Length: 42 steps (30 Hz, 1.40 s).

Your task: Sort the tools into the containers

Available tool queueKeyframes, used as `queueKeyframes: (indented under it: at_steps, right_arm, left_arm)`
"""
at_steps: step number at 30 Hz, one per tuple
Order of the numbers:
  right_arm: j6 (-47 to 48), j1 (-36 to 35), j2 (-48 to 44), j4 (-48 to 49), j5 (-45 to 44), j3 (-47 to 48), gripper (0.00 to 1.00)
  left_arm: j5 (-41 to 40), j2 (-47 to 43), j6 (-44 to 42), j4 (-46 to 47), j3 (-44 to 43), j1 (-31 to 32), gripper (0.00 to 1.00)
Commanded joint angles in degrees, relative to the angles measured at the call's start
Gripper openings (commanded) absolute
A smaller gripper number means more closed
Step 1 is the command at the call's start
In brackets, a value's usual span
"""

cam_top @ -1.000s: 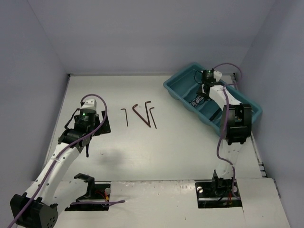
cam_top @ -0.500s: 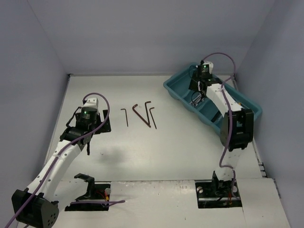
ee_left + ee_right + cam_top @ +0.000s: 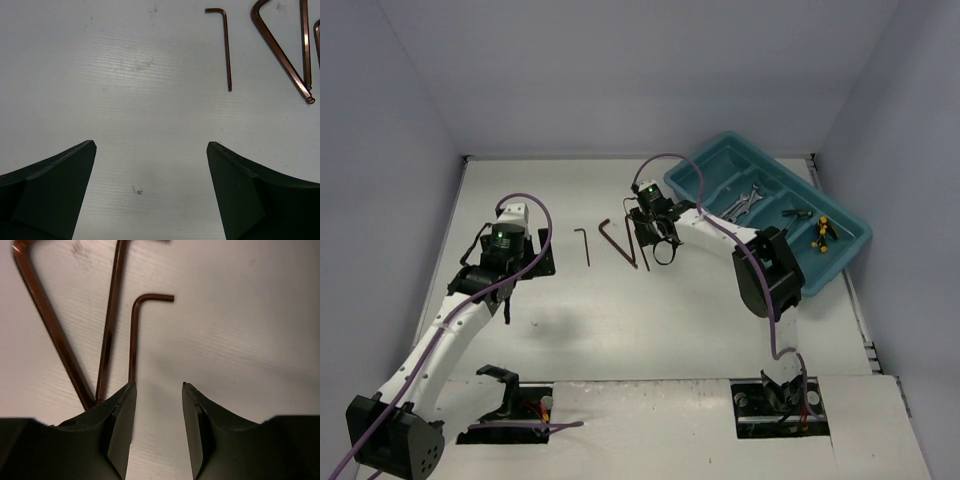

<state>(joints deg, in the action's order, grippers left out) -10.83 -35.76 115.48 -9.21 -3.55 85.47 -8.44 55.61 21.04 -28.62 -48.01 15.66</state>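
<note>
Sorting nears completion: wrenches (image 3: 745, 203) and a yellow-and-black tool (image 3: 822, 233) lie in the teal tray (image 3: 843, 255); four hex keys (image 3: 613, 238) remain on the desk (image 3: 700, 320). The right gripper (image 3: 157, 385), jaws parted, hangs over the rightmost hex key (image 3: 133, 335), whose shaft ends at one fingertip (image 3: 124, 400) rather than between the jaws. The left gripper (image 3: 151, 145), wide open and empty, hovers over bare desk, the smallest key (image 3: 226, 45) well ahead.

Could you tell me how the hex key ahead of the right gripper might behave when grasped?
The hex key looks like a thin metal rod, so it is probably stiff and light. Lying flat on the table, it may slip or pivot in the open right gripper.
</note>
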Motion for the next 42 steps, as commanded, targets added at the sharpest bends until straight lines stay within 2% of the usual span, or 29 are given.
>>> queueKeyframes:
  at_steps: [1,10,24,42]
  right_arm:
    - [-0.61,-1.13,3.82,0.29,-2.11,4.70,0.38]
    - [-0.56,-2.60,7.74,0.34,-2.13,6.24,0.37]
    - [-6.84,-2.82,1.60,0.25,-4.36,6.81,0.35]
    - [-9.04,-3.88,4.67,0.43,-3.67,7.35,0.33]
  left_arm:
    - [-1.45,-0.21,-1.45,2.55,-1.26,-0.46,0.90]
    - [-2.02,0.85,-1.57,2.39,-1.69,-0.46,0.90]
    - [-2.45,0.81,-1.53,2.16,-1.66,-0.46,0.90]
    - [-2.19,0.81,-1.61,1.99,-1.66,-0.46,0.90]
